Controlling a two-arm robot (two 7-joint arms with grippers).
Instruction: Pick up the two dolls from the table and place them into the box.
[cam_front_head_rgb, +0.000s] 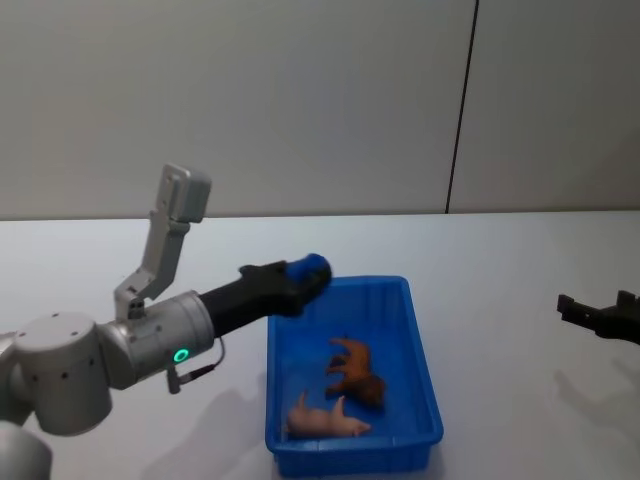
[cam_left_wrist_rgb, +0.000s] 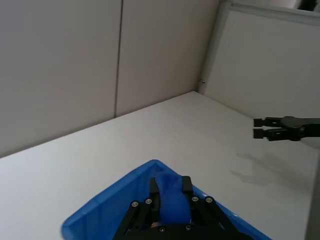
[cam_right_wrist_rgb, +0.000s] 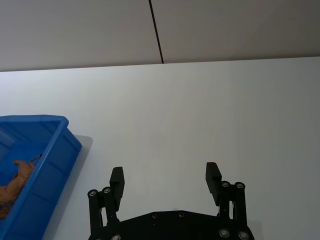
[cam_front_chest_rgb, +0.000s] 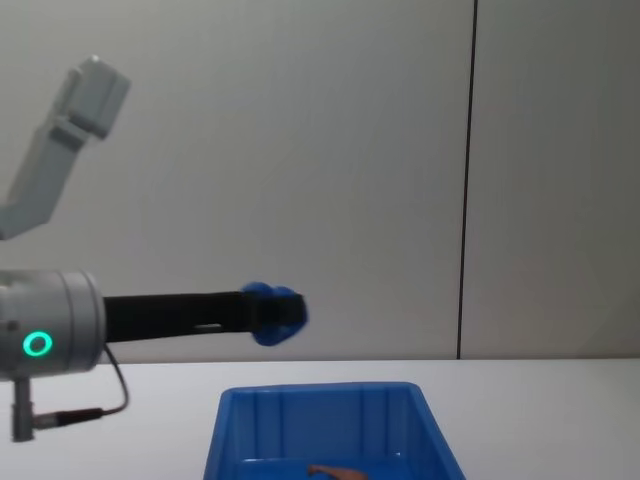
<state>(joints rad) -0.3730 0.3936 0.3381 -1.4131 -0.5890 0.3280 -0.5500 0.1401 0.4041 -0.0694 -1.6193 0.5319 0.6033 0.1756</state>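
1. Head view: both dolls lay inside the box (cam_front_head_rgb: 352, 375), which stood near the front edge of the surface (cam_front_head_rgb: 500, 290). The brown-orange doll (cam_front_head_rgb: 356, 371) lay mid-floor; the pale pink doll (cam_front_head_rgb: 325, 420) lay against the box's front wall, long axis running crosswise. The left gripper (cam_front_head_rgb: 312, 275) hung above the box's far left corner, so both dolls lay below it and toward the front edge. The right gripper (cam_front_head_rgb: 598, 315) sat well apart, toward the surface's right edge. The left arm was the nearer one.
2. Left wrist view: the left gripper (cam_left_wrist_rgb: 170, 200) had a blue object between its jaws, over the box's corner (cam_left_wrist_rgb: 150, 170).
3. Right wrist view: the right gripper (cam_right_wrist_rgb: 165, 177) held its jaws spread wide and empty over bare surface, beside the box.
4. Chest view: the left gripper (cam_front_chest_rgb: 275, 313) hovered above the box rim (cam_front_chest_rgb: 318, 390). Judgement: placing appeared still under way.
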